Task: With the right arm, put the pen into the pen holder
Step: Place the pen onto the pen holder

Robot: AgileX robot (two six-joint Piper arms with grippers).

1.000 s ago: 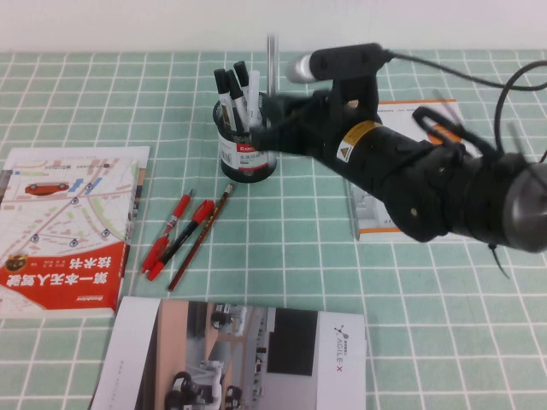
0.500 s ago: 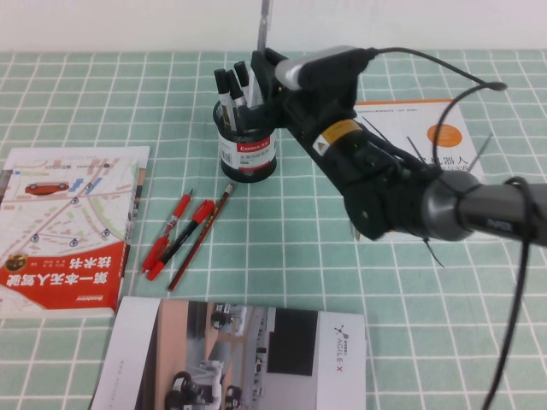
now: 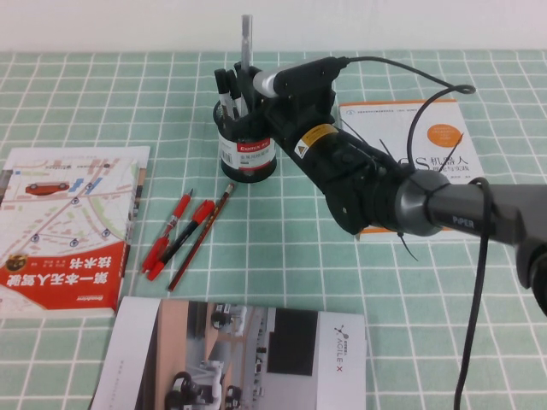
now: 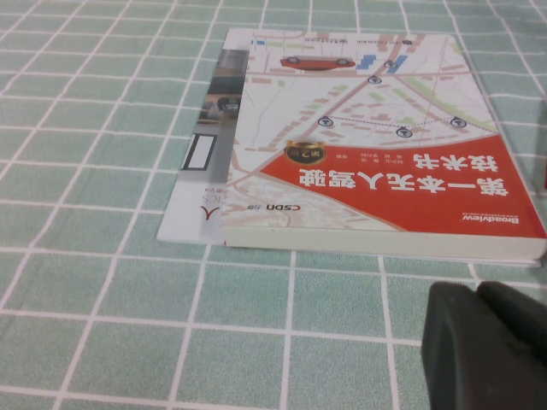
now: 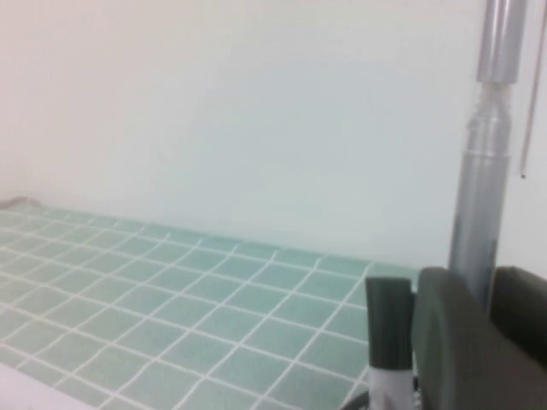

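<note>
High cam: raised, robot's side, angled down over whole table (image 3: 359, 282). L wrist cam: low, close to table, facing red-white book (image 4: 367, 145); same book at high view's left edge. R wrist cam: near-level, close behind right tool (image 5: 487, 329), facing wall; shares pen (image 5: 479, 171) w/ high view's upper centre.

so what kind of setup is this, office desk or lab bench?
Looks like a staged desk. A green grid mat holds books, loose red pens and a pen holder. The right gripper holds the pen upright above the holder; the left gripper hovers by a book.
</note>
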